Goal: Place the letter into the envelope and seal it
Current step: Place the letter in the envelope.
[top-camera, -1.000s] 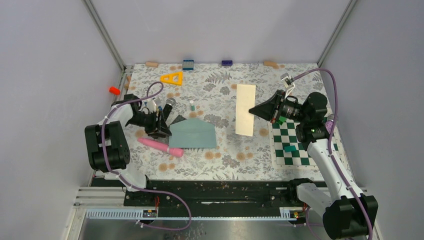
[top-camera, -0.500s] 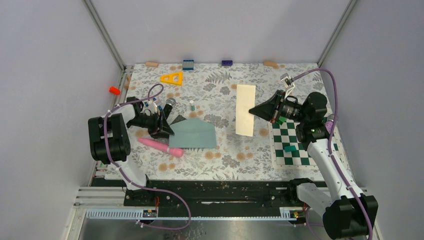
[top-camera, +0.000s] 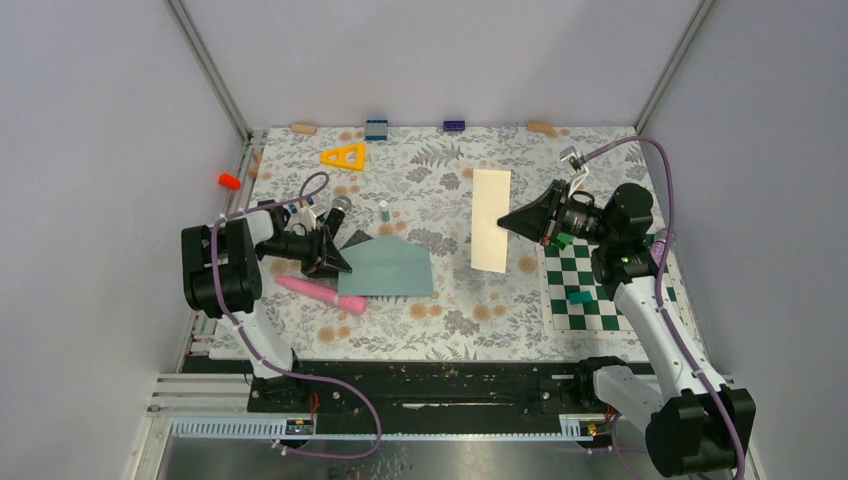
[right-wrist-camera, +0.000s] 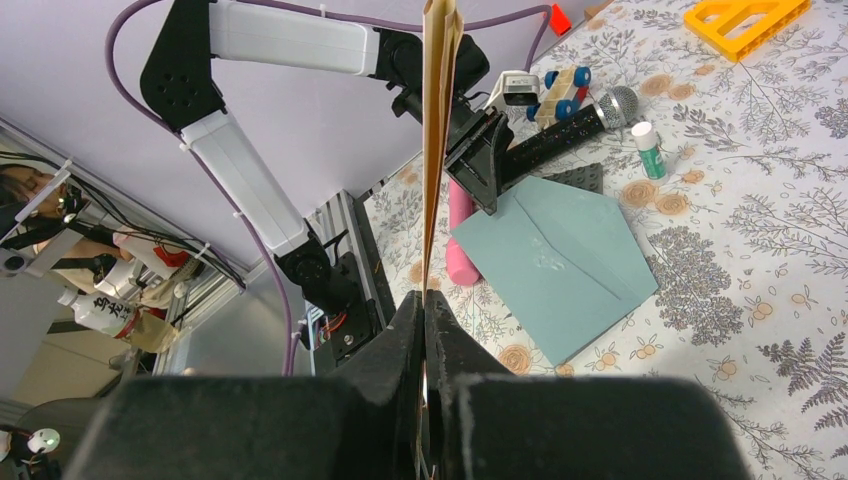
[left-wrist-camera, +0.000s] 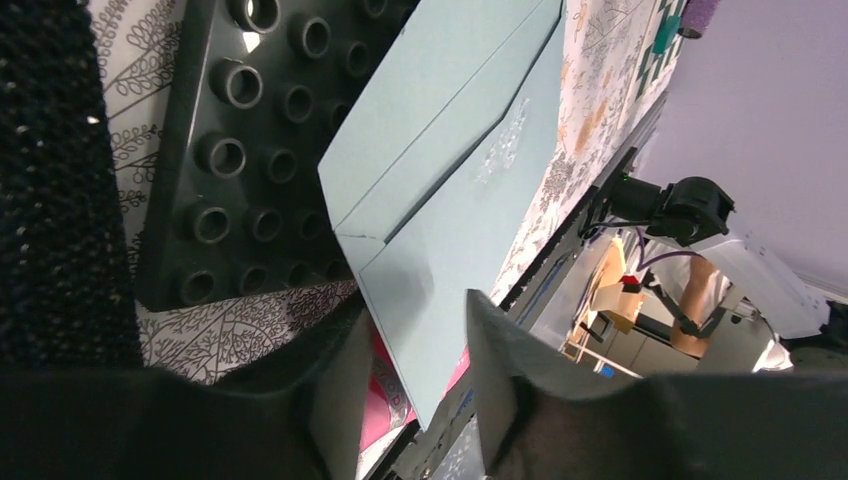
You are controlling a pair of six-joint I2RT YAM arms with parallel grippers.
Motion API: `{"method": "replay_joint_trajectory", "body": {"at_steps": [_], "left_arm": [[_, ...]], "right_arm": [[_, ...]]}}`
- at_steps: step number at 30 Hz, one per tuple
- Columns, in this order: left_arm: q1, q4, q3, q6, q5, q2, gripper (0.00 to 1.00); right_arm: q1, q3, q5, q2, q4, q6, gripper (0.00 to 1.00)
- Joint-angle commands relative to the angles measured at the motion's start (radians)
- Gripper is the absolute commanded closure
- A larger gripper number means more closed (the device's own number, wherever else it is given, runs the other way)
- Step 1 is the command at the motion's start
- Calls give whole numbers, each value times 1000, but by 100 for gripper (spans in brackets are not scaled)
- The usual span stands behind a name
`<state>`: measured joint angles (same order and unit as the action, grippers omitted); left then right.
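Gripping flat cream letter [top-camera: 491, 205] — right gripper [right-wrist-camera: 424, 305] | teal paper envelope [top-camera: 392, 276], triangular flap [top-camera: 381, 248]

The left gripper [left-wrist-camera: 420, 350] has its two dark fingers [left-wrist-camera: 500, 370] standing apart, and the near corner of the teal-grey envelope [left-wrist-camera: 450, 190] lies in the gap. The envelope partly overlies a dark studded plate [left-wrist-camera: 250, 170] on the floral table cover [left-wrist-camera: 600, 90]. A pink object [left-wrist-camera: 385, 392] shows beneath the corner.
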<state>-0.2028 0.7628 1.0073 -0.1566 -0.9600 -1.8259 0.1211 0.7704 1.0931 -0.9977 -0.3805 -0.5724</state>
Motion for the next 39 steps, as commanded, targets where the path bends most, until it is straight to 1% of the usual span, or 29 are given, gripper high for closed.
{"method": "replay_joint_trajectory", "body": {"at_steps": [1, 4, 5, 9, 14, 17, 19, 23, 25, 28, 30, 31, 34, 35, 39], "left_arm": [[-6, -5, 4, -27, -77, -14, 67], [-7, 13, 11, -47, -105, -18, 95], [-8, 17, 12, -51, -114, -17, 100], [-9, 31, 24, -61, -157, 3, 100], [-3, 43, 77, -57, -218, 57, 100], [22, 88, 140, -85, -228, 102, 100], [60, 146, 203, -124, -232, 118, 100], [154, 321, 388, -252, -223, 96, 100], [207, 462, 501, -350, -239, 51, 100], [299, 702, 690, -519, -254, -41, 100], [355, 829, 810, -607, -261, -106, 100], [383, 844, 867, -598, -259, -129, 100], [476, 847, 944, -577, -210, -170, 100], [511, 846, 963, -571, -186, -182, 100], [649, 829, 1016, -538, -42, -228, 100]], "right_arm": [[-6, 37, 16, 10, -23, 11, 100], [-6, 39, 17, 13, -22, 8, 100], [-6, 39, 17, 13, -22, 9, 100], [-6, 44, 22, 18, -20, 9, 100], [-5, 62, 23, 29, 15, 45, 100], [-6, 83, 30, 37, 61, 90, 100], [-6, 106, 30, 44, 114, 151, 100], [-6, 164, 46, 64, 261, 271, 100], [-5, 193, 53, 80, 334, 333, 100], [-6, 201, 63, 121, 374, 386, 100], [-5, 201, 68, 147, 426, 411, 100], [-5, 205, 68, 158, 457, 437, 100], [-5, 220, 52, 184, 589, 552, 100], [-6, 229, 38, 191, 647, 620, 100], [-6, 229, -40, 193, 861, 839, 100]]}}
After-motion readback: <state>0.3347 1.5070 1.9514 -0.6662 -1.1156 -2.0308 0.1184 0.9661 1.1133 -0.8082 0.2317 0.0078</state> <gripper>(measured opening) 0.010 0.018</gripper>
